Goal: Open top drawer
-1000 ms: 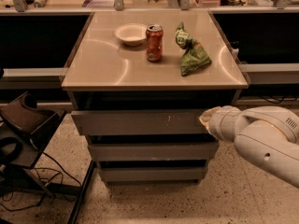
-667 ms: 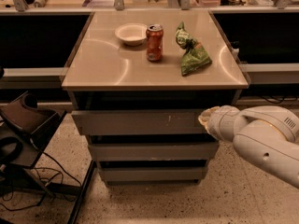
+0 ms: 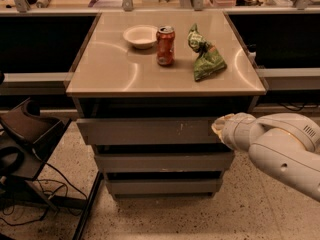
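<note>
The pincer is opening but stays at the right end of the top drawer. I cannot tell its grip, and the drawer's opening has not advanced.

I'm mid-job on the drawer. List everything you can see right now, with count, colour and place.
table top: one, tan, over the drawer stack
bowl: one, white, back of the table top, left of the can
soda can: one, red-orange, upright, centre back
snack bag: one, green, lying right of the can
top drawer: one, grey, scratched front, directly under the table top
lower drawers: two, grey, narrower, stacked below the top drawer
chair: one, black, on the floor at left
cables: several, black, on the floor under the chair
arm: one, white, entering from the right
hand: one, pale, at the right end of the top drawer front
</note>
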Controlling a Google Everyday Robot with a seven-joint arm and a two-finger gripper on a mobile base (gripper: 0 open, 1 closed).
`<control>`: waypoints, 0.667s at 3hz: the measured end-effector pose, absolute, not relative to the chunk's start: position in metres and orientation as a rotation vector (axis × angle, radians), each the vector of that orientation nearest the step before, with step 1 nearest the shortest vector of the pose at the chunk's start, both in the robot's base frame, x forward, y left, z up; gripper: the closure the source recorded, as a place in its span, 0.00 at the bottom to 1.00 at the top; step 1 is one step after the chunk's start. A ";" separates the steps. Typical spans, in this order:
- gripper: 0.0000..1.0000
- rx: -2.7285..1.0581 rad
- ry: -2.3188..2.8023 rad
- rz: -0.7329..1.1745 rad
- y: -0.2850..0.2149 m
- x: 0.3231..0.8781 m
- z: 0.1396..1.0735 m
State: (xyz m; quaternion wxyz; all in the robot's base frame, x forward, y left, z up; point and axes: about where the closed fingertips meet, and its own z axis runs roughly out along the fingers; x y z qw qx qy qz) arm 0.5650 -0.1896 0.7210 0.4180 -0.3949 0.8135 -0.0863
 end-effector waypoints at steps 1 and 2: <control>0.37 -0.991 2.041 -0.217 -0.190 0.565 0.721; 0.14 -0.991 2.041 -0.217 -0.190 0.565 0.721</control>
